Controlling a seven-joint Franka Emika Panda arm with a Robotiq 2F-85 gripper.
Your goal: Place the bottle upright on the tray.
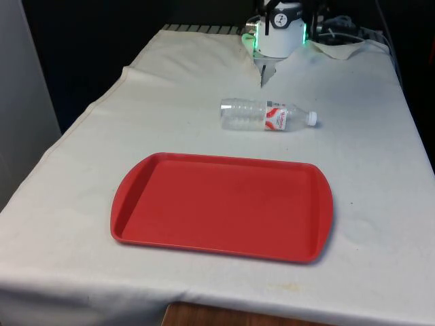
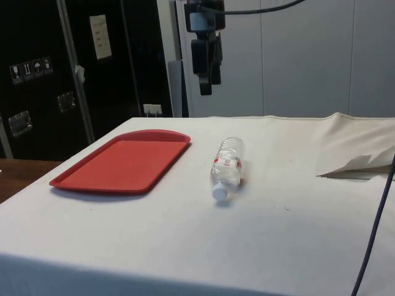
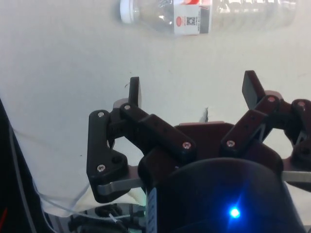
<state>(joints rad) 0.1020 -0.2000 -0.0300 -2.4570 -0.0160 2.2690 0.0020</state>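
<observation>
A clear plastic bottle [image 1: 266, 115] with a red-and-white label and a white cap lies on its side on the white cloth, just beyond the tray, cap toward the front view's right. The flat red tray [image 1: 221, 206] has nothing on it. In the side view the bottle [image 2: 226, 166] rests beside the tray [image 2: 123, 161], cap toward the camera. My gripper [image 2: 207, 86] hangs high over the table, well above the bottle. In the wrist view the gripper [image 3: 193, 87] is open with nothing between its fingers, and the bottle [image 3: 204, 15] lies on the cloth beyond the fingertips.
The cloth is folded and rumpled near the robot base [image 1: 262, 68]. A raised fold of cloth [image 2: 352, 161] lies at the side view's right, and a dark cable [image 2: 376, 222] hangs beside it. Bare cloth surrounds the tray and bottle.
</observation>
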